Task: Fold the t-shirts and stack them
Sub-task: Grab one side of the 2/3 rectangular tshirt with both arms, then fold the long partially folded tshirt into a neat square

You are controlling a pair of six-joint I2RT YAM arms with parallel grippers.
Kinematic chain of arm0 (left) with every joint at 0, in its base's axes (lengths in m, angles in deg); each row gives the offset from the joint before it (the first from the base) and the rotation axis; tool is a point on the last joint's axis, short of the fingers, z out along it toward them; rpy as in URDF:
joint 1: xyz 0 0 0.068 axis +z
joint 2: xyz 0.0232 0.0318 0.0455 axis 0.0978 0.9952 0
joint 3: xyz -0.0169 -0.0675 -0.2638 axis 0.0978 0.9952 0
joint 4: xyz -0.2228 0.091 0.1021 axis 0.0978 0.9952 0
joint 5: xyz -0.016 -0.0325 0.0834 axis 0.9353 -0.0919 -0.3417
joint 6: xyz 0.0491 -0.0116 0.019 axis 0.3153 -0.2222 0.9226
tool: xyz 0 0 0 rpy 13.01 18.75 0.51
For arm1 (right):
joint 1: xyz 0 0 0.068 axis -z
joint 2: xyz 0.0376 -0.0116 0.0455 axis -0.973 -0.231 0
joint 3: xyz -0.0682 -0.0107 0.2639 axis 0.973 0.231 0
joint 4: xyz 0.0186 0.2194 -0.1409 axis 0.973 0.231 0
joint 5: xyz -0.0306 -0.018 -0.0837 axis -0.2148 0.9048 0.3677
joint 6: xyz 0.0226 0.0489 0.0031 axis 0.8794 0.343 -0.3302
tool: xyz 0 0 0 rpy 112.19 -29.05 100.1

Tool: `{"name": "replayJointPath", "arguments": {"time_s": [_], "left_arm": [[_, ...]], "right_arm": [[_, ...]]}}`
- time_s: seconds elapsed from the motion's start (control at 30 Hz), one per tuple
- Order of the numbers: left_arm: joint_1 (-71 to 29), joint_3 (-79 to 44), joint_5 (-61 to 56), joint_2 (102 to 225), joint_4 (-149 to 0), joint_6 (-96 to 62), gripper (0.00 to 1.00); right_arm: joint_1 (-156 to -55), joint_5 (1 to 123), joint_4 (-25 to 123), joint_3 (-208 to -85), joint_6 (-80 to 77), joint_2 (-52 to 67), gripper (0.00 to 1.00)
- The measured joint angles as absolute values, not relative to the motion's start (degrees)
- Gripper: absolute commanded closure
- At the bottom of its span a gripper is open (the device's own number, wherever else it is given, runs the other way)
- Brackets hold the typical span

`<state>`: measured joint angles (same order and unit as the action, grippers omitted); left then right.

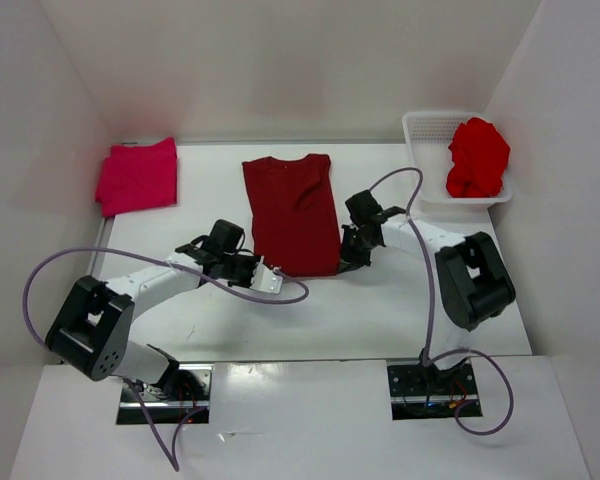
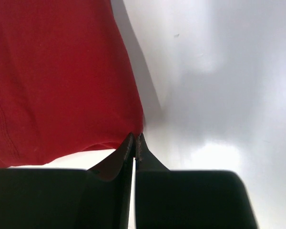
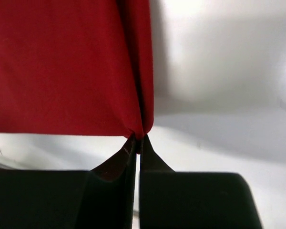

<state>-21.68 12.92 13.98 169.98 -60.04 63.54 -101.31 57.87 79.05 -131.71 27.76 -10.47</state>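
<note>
On the white table (image 1: 380, 315) the dark red shirt (image 1: 292, 210) stretches away from the arms; left gripper (image 1: 267, 277) and right gripper (image 1: 348, 257) each pinch one near corner.

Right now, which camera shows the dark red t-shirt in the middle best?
The top external view: the whole dark red t-shirt is in view there. Each wrist view shows only a near corner, pinched in the left pincer or right pincer.
</note>
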Motion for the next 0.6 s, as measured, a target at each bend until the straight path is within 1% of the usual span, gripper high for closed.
{"name": "replayJointPath", "arguments": {"time_s": [0.17,0.4,0.6], "left_arm": [[-21.7,10.29,16.67,166.0,-48.89,58.47,0.99],[-22.14,6.08,19.27,160.97,-35.32,51.28,0.99],[-28.02,2.49,21.06,155.57,-28.85,40.9,0.99]], "right_arm": [[-105.18,58.7,84.5,-128.89,28.0,-0.46,1.0],[-116.22,60.49,91.69,-127.61,33.42,10.51,1.0],[-120.33,60.58,98.4,-126.75,39.14,18.71,1.0]]}}
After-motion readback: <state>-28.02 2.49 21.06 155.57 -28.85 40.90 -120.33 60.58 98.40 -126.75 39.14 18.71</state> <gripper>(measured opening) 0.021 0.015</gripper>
